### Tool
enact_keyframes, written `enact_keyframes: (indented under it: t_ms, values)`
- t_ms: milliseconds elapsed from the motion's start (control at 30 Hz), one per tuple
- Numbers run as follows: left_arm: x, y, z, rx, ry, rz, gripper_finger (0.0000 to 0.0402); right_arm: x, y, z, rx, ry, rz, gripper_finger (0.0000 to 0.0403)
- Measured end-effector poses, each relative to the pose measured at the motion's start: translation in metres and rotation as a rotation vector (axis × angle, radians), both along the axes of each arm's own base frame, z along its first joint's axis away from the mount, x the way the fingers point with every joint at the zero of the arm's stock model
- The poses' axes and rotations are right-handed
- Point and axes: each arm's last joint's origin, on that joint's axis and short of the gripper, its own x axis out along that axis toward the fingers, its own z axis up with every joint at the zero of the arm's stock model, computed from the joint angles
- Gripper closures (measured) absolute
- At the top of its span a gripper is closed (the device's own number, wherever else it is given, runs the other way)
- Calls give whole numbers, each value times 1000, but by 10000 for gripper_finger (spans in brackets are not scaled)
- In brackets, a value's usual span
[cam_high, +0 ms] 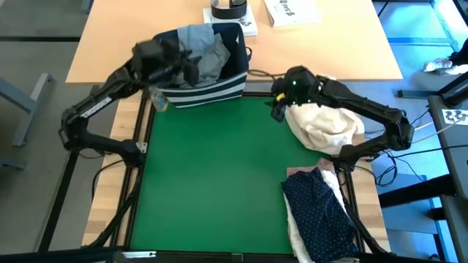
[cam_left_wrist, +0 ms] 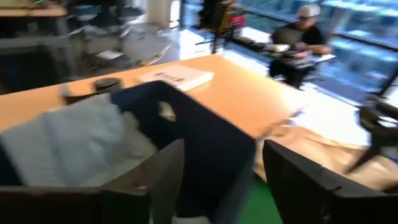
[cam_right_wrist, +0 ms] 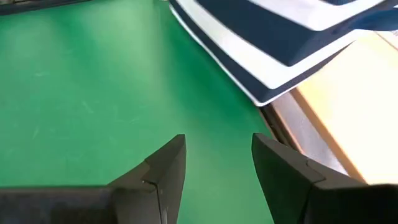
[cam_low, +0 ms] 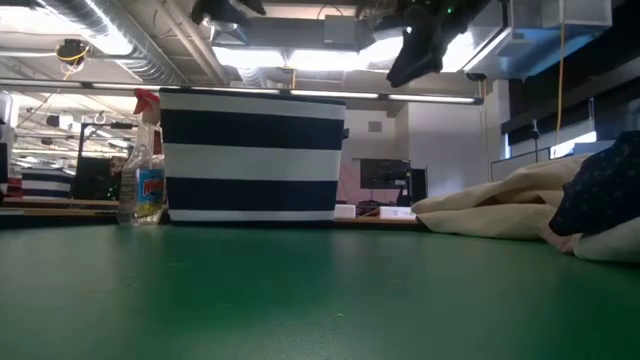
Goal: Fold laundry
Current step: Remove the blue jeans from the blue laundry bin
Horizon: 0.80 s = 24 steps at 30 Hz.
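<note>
Left end effector [cam_high: 191, 67] up over the bin [cam_high: 208, 86] at the far edge of the surface [cam_high: 212, 175], fingers [cam_left_wrist: 163, 180] spread wide and empty above the light grey jeans [cam_high: 208, 51] heaped inside; bin standing upright, navy with white stripes, just past the green mat's far edge; spray bottle [cam_high: 159, 101] tucked beside the bin's left corner. Right end effector [cam_high: 278, 104] hanging above the far right part of the surface, fingers [cam_right_wrist: 166, 165] parted, nothing between them, green mat below and the bin's striped wall ahead; cream bundle [cam_high: 325, 124] slumped by the right edge, just beside that arm. Dotted navy shirt [cam_high: 318, 208] lying at the near right corner, draped over a white shirt [cam_high: 296, 226]; sliver of pink top [cam_high: 325, 168] peeking out at its far side.
</note>
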Motion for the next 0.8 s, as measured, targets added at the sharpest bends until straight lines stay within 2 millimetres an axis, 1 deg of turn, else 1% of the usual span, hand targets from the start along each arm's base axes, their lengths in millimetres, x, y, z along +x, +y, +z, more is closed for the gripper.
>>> enact_keyframes:
  t_ms: [167, 300, 400, 500, 600, 700, 800]
  values:
    - [6, 52, 10, -63, 42, 129, 151, -15, -27, 0, -9, 1, -42, 220]
    - [4, 103, 12, -141, 65, 123, 145, -28, -46, 0, -8, 1, -118, 220]
    - [-2, 141, 8, -195, 83, 145, 147, -36, -57, 0, 4, -7, -180, 220]
    - [-9, 174, -4, -236, 130, 189, 148, -41, -66, -2, 11, -2, -218, 220]
    - [-15, 199, -22, -277, 171, 221, 148, -44, -73, -4, 17, 4, -243, 220]
    - [-16, 215, -42, -338, 192, 214, 149, -42, -78, -10, 40, 14, -258, 220]
    - [-15, 223, -62, -430, 241, 213, 149, -37, -81, -17, 62, 31, -254, 220]
